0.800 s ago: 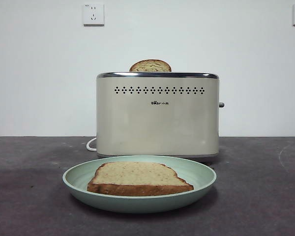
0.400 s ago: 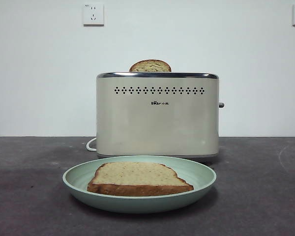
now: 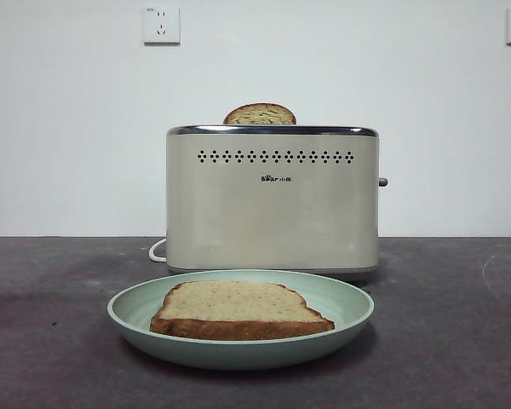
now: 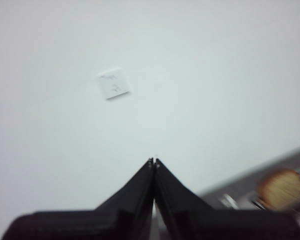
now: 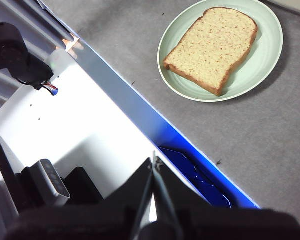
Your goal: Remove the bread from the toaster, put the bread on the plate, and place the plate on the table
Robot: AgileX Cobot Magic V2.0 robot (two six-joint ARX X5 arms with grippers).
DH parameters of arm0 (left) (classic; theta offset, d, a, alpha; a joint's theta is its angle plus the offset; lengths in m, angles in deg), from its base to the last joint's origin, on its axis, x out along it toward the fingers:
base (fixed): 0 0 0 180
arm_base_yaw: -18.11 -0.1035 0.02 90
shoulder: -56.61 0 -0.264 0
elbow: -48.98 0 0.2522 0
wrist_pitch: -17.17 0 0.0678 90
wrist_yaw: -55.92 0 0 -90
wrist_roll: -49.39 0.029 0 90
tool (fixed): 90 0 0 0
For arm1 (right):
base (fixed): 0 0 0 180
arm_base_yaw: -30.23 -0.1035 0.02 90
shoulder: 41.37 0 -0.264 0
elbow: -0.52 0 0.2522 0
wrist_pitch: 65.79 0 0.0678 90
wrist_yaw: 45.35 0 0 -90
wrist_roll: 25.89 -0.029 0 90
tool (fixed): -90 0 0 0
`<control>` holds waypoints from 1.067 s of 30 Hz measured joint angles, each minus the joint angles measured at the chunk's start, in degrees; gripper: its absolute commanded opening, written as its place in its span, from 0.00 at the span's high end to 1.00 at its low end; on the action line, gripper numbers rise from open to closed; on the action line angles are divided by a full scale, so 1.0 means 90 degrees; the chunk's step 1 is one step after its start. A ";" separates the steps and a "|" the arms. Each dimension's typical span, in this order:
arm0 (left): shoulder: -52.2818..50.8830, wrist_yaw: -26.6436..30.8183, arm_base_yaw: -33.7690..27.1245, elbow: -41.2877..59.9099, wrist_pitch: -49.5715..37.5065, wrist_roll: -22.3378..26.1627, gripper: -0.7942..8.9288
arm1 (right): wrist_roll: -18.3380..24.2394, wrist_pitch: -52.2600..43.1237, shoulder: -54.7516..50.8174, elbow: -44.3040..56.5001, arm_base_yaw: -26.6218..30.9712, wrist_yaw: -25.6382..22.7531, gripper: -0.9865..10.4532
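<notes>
The bread (image 3: 238,305) lies flat in the pale mint-green plate (image 3: 349,302), which rests on the dark grey table (image 3: 443,341) just in front of the cream toaster (image 3: 272,213). The right wrist view shows the same bread (image 5: 215,45) on the plate (image 5: 270,55) from above, well away from my right gripper (image 5: 154,164), which is shut and empty over the table's edge. My left gripper (image 4: 153,162) is shut and empty, raised and facing the white wall. Neither arm shows in the front view.
A second, narrower slice (image 3: 260,114) sticks up from the toaster's slot and appears blurred in the left wrist view (image 4: 282,187). A white cord (image 3: 157,250) trails at the toaster's left. Wall sockets (image 3: 162,24) sit high behind. A white and blue stand (image 5: 90,130) borders the table.
</notes>
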 measured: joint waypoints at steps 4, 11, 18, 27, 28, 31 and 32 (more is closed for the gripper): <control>-0.0716 0.0012 -0.0345 0.1829 -0.1479 0.0034 0.92 | 0.0000 0.0000 0.0000 0.0000 0.0000 0.0000 0.91; -0.1719 0.0024 -0.0605 0.4330 -0.1923 0.0019 0.92 | 0.0000 0.0000 0.0000 0.0000 0.0000 0.0000 0.91; -0.2487 0.0027 -0.0760 0.5688 -0.1970 -0.0255 0.92 | 0.0000 0.0000 0.0000 0.0000 0.0000 0.0000 0.91; -0.3099 0.0352 -0.0799 0.6484 -0.1768 -0.0797 0.92 | 0.0000 0.0002 0.0000 0.0000 0.0000 0.0000 0.91; -0.3099 0.0357 -0.0806 0.6484 -0.1634 -0.0850 0.92 | 0.0000 0.0000 0.0000 0.0000 0.0000 0.0000 0.91; -0.3101 0.0357 -0.0823 0.6484 -0.1192 -0.0920 0.92 | 0.0000 0.0002 0.0000 0.0000 0.0000 0.0000 0.91; -0.3101 0.0357 -0.0823 0.6484 -0.0991 -0.0933 0.92 | 0.0000 0.0002 0.0000 0.0000 0.0000 0.0000 0.91</control>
